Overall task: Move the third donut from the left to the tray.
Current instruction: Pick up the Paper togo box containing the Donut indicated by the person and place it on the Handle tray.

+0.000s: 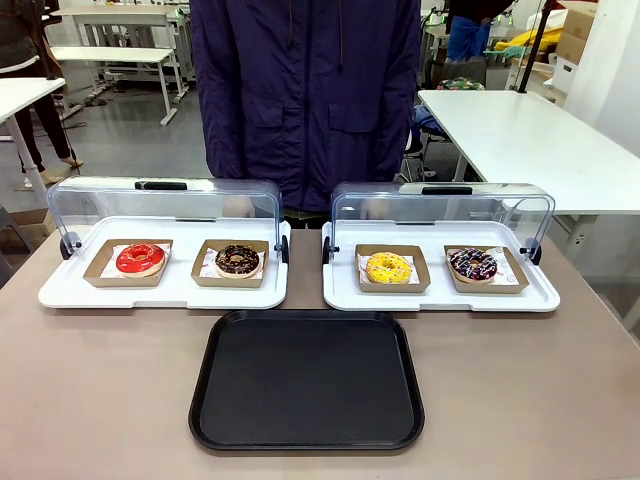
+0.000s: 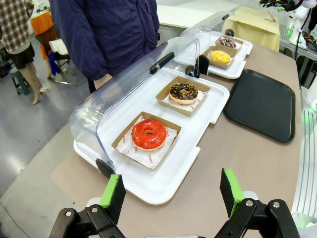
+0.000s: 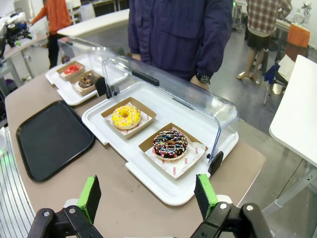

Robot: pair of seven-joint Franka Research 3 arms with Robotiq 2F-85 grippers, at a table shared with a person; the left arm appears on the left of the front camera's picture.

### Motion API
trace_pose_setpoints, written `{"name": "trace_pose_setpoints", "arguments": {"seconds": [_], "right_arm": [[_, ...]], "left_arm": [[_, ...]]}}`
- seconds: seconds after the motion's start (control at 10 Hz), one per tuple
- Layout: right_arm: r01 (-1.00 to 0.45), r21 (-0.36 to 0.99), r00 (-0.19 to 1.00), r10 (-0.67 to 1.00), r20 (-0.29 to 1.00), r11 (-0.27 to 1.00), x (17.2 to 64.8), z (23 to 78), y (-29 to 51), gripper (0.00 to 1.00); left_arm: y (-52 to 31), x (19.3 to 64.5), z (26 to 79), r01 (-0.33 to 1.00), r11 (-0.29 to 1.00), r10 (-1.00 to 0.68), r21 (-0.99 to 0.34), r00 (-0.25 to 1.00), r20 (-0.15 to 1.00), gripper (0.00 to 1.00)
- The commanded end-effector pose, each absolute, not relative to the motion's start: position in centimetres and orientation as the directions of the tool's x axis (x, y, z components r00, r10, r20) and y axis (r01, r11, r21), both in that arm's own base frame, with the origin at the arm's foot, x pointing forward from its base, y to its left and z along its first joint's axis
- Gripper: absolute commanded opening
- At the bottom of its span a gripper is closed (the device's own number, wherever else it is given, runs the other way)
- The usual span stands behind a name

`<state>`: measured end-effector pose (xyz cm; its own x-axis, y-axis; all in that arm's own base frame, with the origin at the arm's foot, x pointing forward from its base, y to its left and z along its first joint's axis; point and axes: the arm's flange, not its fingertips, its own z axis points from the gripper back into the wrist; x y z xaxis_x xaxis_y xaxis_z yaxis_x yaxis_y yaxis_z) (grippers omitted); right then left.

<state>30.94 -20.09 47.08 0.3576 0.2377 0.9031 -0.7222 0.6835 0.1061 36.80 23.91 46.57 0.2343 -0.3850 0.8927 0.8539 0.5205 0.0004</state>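
The third donut from the left (image 1: pixel 388 267) has bright yellow icing with sprinkles and sits in a brown cardboard holder on the right white display tray (image 1: pixel 440 299), whose clear lid stands raised. It also appears as the yellow donut (image 3: pixel 125 116) and, far off, the yellow donut (image 2: pixel 220 56). The tray (image 1: pixel 306 380), black and bare, lies in front of the display trays; the same tray (image 3: pixel 51 137) and tray (image 2: pixel 262 102) show from the wrists. My left gripper (image 2: pixel 173 194) is open beyond the left display tray's end. My right gripper (image 3: pixel 147 197) is open off the right display tray's end.
A red-iced donut (image 1: pixel 140 258) and a chocolate donut (image 1: pixel 237 260) sit on the left white display tray (image 1: pixel 160 293). A dark sprinkled donut (image 1: pixel 472 264) is right of the yellow one. A person in a dark jacket (image 1: pixel 305 90) stands at the far side.
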Motion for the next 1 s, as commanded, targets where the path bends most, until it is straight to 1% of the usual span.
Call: {"name": "trace_pose_setpoints", "arguments": {"seconds": [0.0, 0.9], "right_arm": [[-0.728, 0.082, 0.325, 0.237, 0.916, 0.68, 31.29, 47.1, -20.19, 1.0], [-0.728, 0.082, 0.325, 0.237, 0.916, 0.68, 31.29, 47.1, -20.19, 1.0]], "left_arm": [[23.95, 36.62, 46.62, 0.859, 0.512, -0.392, 0.004, 0.23, 0.891, 1.0], [23.95, 36.62, 46.62, 0.859, 0.512, -0.392, 0.004, 0.23, 0.891, 1.0]]}}
